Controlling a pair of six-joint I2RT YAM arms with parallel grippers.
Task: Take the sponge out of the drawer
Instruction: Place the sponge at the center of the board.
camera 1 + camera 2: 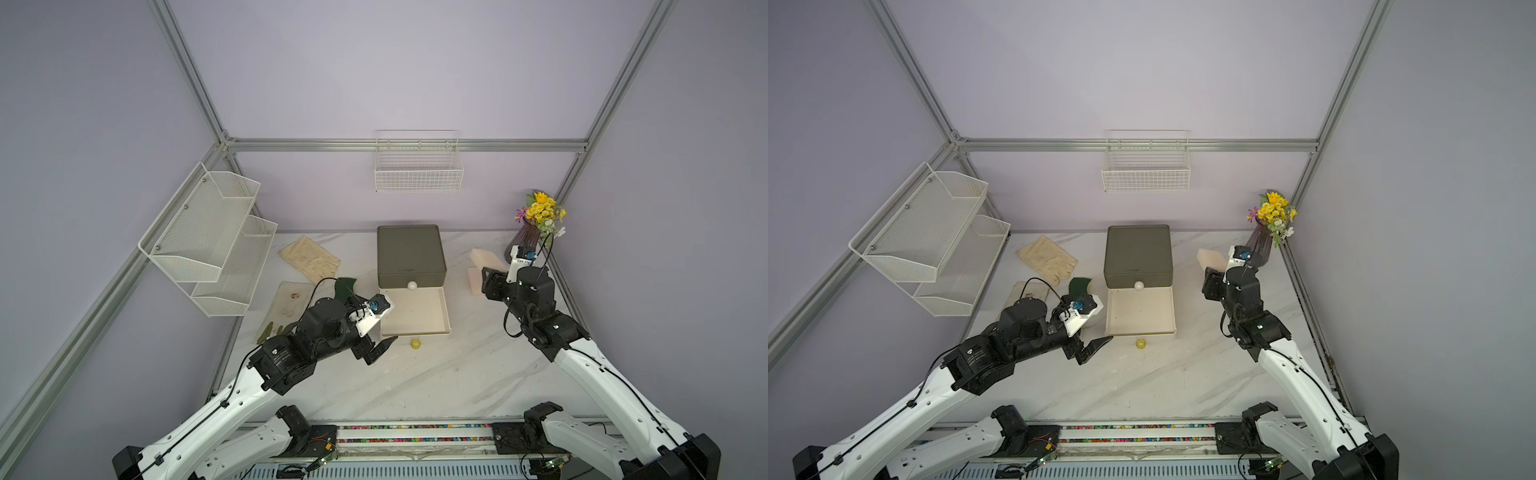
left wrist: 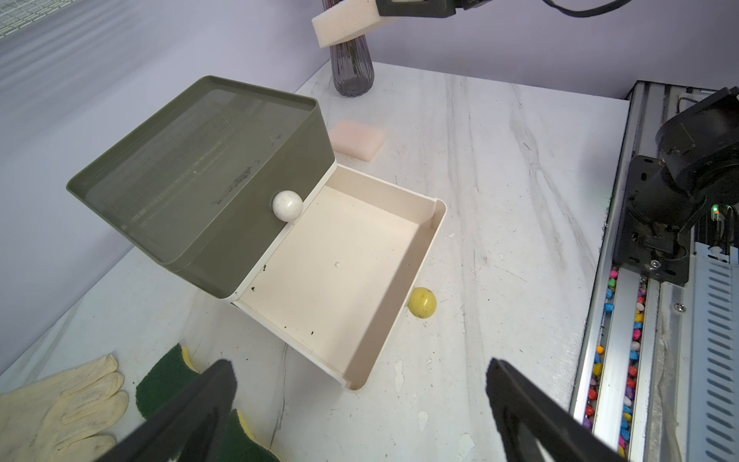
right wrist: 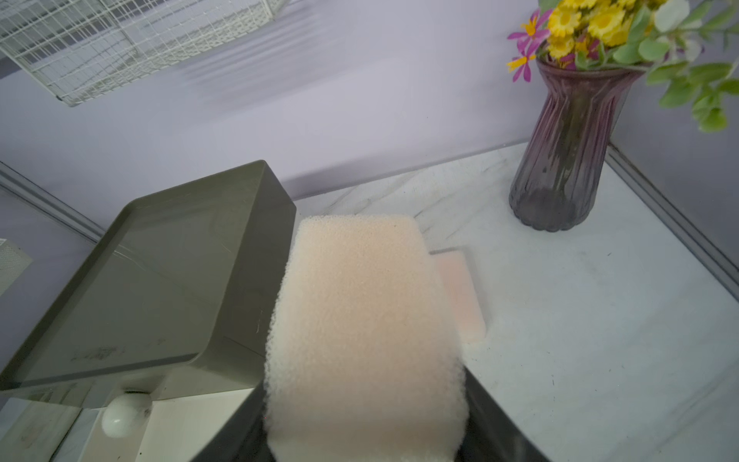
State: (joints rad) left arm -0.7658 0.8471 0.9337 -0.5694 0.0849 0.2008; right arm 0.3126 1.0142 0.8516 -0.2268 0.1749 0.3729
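Sponge (image 3: 364,320) clamped in right pincer (image 3: 364,394), aloft beside open drawer (image 2: 400,280).

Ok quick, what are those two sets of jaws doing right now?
Left gripper: open, holding nothing.
Right gripper: closed on the sponge.

My left arm (image 1: 216,411) reaches forward and high, wrist roughly level. My left gripper (image 1: 384,349) has its black jaws spread wide with nothing between them. My right arm (image 1: 598,382) stretches toward the back, wrist raised. My right gripper (image 1: 487,277) is clamped on the sides of a pale peach foam sponge (image 3: 360,320), holding it up in the air.
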